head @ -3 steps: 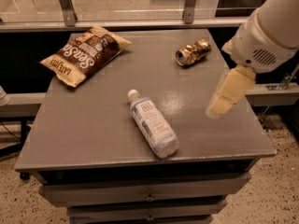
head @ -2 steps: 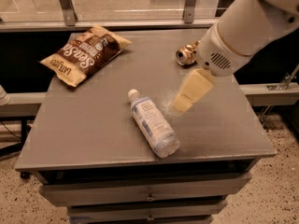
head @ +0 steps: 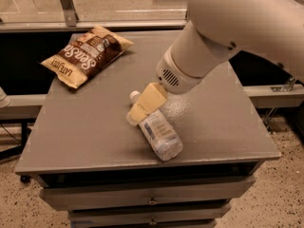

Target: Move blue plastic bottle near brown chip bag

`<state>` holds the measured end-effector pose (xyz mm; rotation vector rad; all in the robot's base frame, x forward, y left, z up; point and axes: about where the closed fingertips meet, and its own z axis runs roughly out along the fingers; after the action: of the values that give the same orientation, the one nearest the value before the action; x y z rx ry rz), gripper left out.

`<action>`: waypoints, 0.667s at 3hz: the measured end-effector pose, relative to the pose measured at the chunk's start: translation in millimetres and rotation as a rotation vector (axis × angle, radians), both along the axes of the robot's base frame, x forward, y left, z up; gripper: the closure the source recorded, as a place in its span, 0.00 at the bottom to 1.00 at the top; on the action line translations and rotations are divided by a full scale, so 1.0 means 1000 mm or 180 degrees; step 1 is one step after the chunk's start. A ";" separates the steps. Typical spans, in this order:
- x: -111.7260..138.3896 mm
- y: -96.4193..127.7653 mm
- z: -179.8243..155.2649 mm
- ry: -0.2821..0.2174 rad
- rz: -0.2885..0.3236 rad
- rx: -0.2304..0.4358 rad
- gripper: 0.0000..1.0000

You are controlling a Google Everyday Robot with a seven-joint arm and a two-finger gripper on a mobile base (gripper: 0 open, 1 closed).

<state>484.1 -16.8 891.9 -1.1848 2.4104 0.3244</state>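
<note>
Clear plastic bottle point(head: 161, 134) lies mid-table, white cap toward 11 o'clock. Cream gripper point(head: 145, 104) covers its neck; whether it grips cannot be told. Crinkly brown bag point(head: 88, 55) lies at 10 o'clock on the smooth grey table point(head: 228, 122).

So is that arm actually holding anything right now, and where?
Cannot be told. The gripper sits at the cap end of the blue plastic bottle, which lies on the table.

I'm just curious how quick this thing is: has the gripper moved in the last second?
Yes. The gripper has swung left across the table, from its right side to the cap end of the blue plastic bottle.
</note>
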 end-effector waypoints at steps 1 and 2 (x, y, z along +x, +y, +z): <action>-0.006 0.024 -0.022 0.0160 -0.0316 -0.0029 0.00; -0.011 0.040 -0.035 0.0222 -0.0536 -0.0191 0.00</action>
<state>472.7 22.9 856.9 -1.0016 2.5763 0.2460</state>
